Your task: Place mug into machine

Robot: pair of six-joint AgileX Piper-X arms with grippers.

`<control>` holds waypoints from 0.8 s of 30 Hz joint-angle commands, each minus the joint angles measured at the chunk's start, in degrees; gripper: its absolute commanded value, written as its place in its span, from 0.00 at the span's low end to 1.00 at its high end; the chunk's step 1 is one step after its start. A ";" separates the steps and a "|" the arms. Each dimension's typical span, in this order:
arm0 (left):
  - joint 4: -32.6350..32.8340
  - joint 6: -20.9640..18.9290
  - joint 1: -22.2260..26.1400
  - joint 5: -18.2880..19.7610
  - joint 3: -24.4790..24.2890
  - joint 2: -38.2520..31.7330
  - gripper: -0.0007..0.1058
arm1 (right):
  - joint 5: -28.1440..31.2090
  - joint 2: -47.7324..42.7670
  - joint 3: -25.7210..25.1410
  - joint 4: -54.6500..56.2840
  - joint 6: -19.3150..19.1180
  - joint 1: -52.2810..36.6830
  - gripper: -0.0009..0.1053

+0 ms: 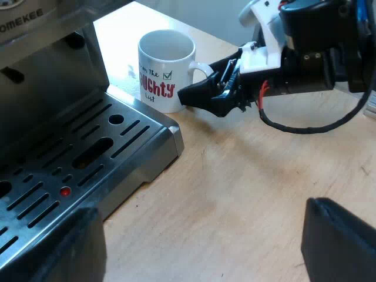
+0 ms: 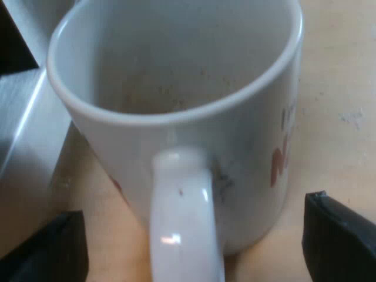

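Brushed steel comes first: the espresso machine with its slotted drip tray, a small red dot set among the slots. The left tool hangs over the tray's outer edge and the pale wooden worktop, its two black fingers spread wide with nothing between them. Past the tray's corner the white mug stands upright on the worktop, just beside the tray and off it. It has red lettering and a green tick on its side, and its handle is turned away from the machine. The right tool reaches in at that handle, one finger low beside the mug's wall and the other behind the handle loop. From the right wrist, the steel edge of the machine sits close to the mug, whose inside is empty apart from faint specks. The handle points straight back between the right tool's fingers. These are spread wide on either side and well apart from the handle, so nothing is grasped. Bare worktop lies beyond.
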 commanded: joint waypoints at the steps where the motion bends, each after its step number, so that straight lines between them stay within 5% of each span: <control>1: -0.65 -0.90 -0.30 -0.11 -0.01 -0.29 0.66 | -0.52 0.31 -0.99 -1.34 -0.27 0.16 0.90; 6: -0.65 -0.90 -0.30 -0.11 -0.01 -0.29 0.66 | -0.52 0.29 -1.01 -1.33 -0.27 0.16 0.83; 14: -0.53 -0.90 -0.30 -0.11 -0.01 -0.29 0.66 | 1.35 0.29 -1.01 -1.33 -0.27 0.16 0.11; 16: -0.53 -0.90 -0.30 -0.11 -0.01 -0.29 0.66 | 1.23 0.29 -1.01 -1.33 -0.27 0.16 0.01; 24: -0.53 -0.90 -0.30 -0.11 -0.01 -0.29 0.66 | 1.08 -0.72 -1.01 0.09 -0.91 0.16 0.01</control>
